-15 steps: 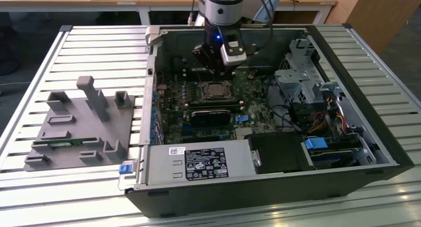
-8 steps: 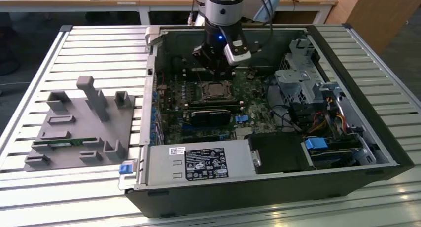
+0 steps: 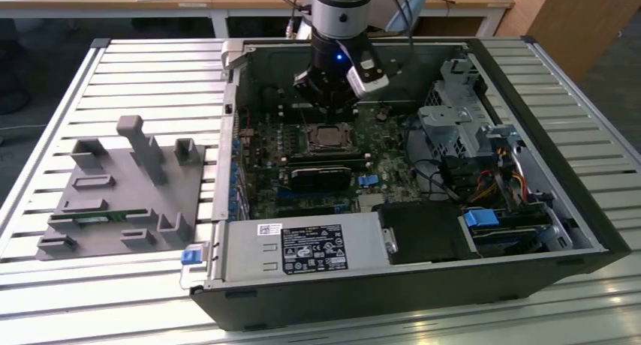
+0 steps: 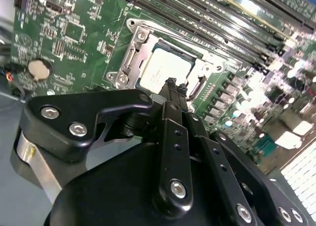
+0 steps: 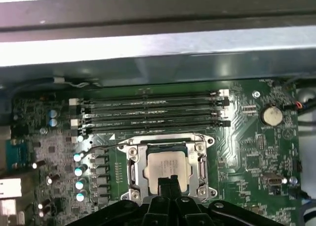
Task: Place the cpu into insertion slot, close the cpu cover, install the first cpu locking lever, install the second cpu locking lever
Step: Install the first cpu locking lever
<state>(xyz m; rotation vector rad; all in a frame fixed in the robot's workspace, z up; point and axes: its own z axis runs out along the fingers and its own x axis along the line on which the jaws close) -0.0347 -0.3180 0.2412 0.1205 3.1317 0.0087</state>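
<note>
Bench (image 3: 150, 75): ribbed metal slats. It carries an open black computer case (image 3: 401, 292) lying on its side.
Fixture (image 3: 120, 195): a matt grey plastic block with upright pegs, at the bench edge on the exterior view's left, right beside the case.
Motherboard (image 5: 247, 152): glossy green and densely studded, lying flat on the case floor.
Insertion slot (image 5: 167, 147): a square black-framed socket near the board's middle, just beside the long black memory slots (image 5: 153, 112).
Cpu (image 5: 168, 164): a flat square chip with a dull silver-grey brushed top, seated in the slot; also seen in the second wrist view (image 4: 165, 67) and the exterior view (image 3: 329, 138).
Cpu cover (image 5: 134, 169): a thin, shiny metal frame that lies around the chip, which shows through its window.
Wire rod (image 5: 101, 147): thin and bent, running from the cover's corner across the board.
Coin cell (image 5: 270, 114): a round silver disc near the board's edge.
Gripper (image 5: 168, 179): black jointed metal, clenched, with the narrow tips pressed together and nothing between them. It hangs over the chip's edge; whether it touches the chip cannot be told.
</note>
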